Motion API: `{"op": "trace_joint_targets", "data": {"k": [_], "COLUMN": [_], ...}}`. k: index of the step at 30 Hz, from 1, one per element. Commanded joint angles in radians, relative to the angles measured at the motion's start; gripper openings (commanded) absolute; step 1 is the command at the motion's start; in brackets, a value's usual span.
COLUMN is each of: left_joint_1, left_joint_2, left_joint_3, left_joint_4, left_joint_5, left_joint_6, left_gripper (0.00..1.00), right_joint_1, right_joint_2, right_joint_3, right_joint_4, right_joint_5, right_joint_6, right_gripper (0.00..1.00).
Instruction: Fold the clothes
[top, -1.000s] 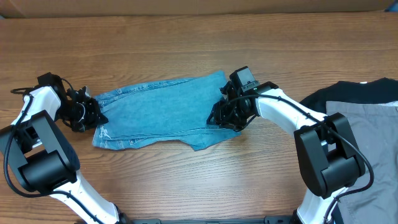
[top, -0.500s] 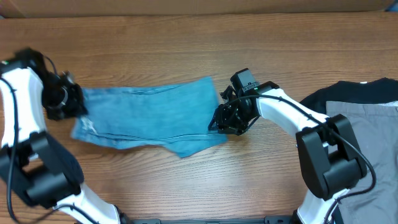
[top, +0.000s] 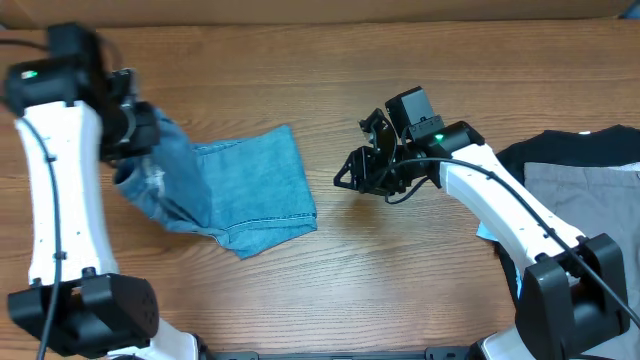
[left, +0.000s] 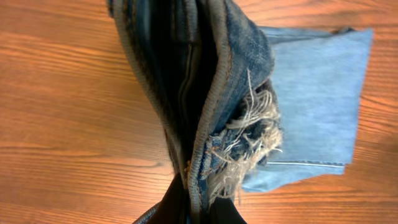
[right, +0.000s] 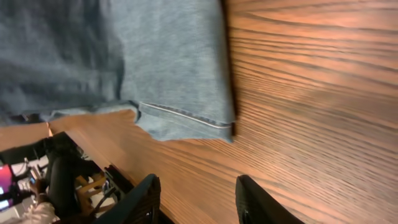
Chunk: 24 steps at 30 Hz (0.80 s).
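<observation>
Jeans (top: 245, 195) lay on the left half of the table (top: 400, 290), one bunched, frayed end raised and pinched in the closed left gripper (top: 138, 135). Right gripper (top: 348, 178) hung well apart to their right, fingers spread, holding nothing. Dark and grey garments (top: 580, 175) lay at the right edge.

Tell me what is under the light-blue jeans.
Only the brown wooden table shows around the light-blue denim jeans. Their right part lies flat on it; the left gripper, jaws shut, holds the left end raised. Whatever lies beneath the flat cloth is covered.
</observation>
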<state>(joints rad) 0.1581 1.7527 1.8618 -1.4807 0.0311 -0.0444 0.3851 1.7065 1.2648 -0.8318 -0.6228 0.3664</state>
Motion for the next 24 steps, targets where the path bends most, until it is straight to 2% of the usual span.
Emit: {"op": "trace_joint_targets", "data": {"k": [1,9,16,24], "left_joint_1": [-0.118,-0.324,-0.469,-0.58], "left_joint_2": [0.016,0.136,0.285,0.423], "left_joint_3": [0.019,0.019,0.019,0.019], "left_joint_4": [-0.002,-0.005,0.055,0.074], "left_joint_5": [-0.084,-0.094,-0.093,-0.095], "left_joint_6": [-0.148,-0.32,-0.384,-0.406], "left_gripper": [0.04,0.04,0.04,0.05], "right_joint_1": [-0.059,-0.209,-0.263,-0.263], "right_joint_2": [-0.012,-0.012,-0.012,-0.012], "right_joint_3": [0.015,0.015,0.015,0.015], "right_joint_4": [-0.023,-0.082,-0.122,-0.124], "right_joint_5": [0.033,0.053,0.053,0.057], "right_joint_6": [-0.006,-0.043,-0.106,-0.11], "right_gripper": [0.43,0.42,0.42,0.43]}}
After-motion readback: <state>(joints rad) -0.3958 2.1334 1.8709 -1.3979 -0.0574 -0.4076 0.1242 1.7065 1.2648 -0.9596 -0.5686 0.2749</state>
